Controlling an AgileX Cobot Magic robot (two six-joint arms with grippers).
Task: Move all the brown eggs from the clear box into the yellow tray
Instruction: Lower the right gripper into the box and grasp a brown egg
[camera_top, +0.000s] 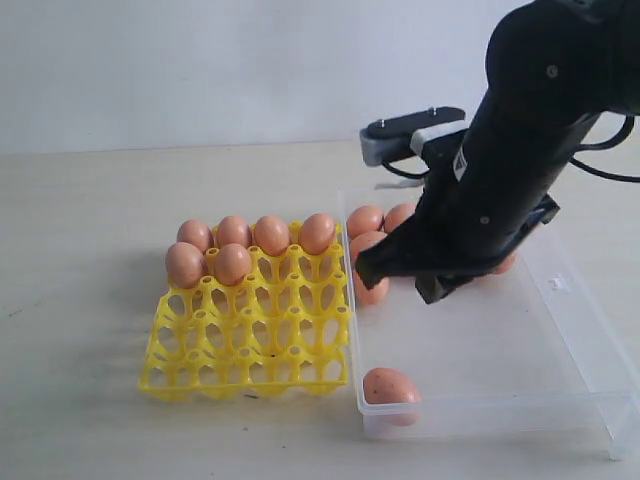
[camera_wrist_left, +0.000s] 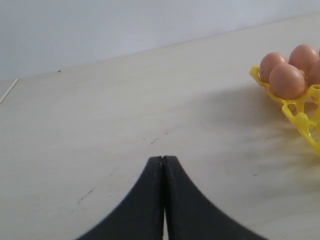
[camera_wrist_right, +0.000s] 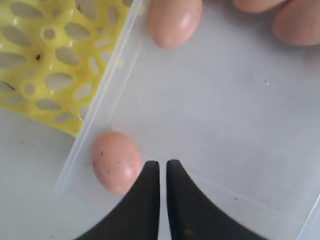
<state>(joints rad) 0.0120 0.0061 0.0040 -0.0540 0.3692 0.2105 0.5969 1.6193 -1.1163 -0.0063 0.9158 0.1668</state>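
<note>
- The right end effector (camera_wrist_right: 163, 162) hangs over the clear box (camera_top: 480, 415) with its fingers almost together, only a thin slit between them and nothing in it. The speckled egg (camera_wrist_right: 116, 161) lies just beside one finger, in the box's near corner on the yellow tray (camera_top: 250, 340) side. A descent with the fingers this close would likely poke or roll that egg rather than straddle it.
- That egg rests close to two walls. A finger going down on the wall side has little room and could catch the rim, dragging or tilting the light box.
- The other brown eggs (camera_top: 365, 220) in the box crowd together at the far corner, partly hidden by the arm. Taking one could knock its neighbours and send them rolling on the slick floor.
- Six eggs fill the tray's far cups. An egg lowered off-centre may land on a peg and crack or tip out.
- The left end effector (camera_wrist_left: 163, 158) is pressed closed and empty, well above the bare tabletop (camera_wrist_left: 100, 125) beside the tray. A careless sweep could shove the tray.
</note>
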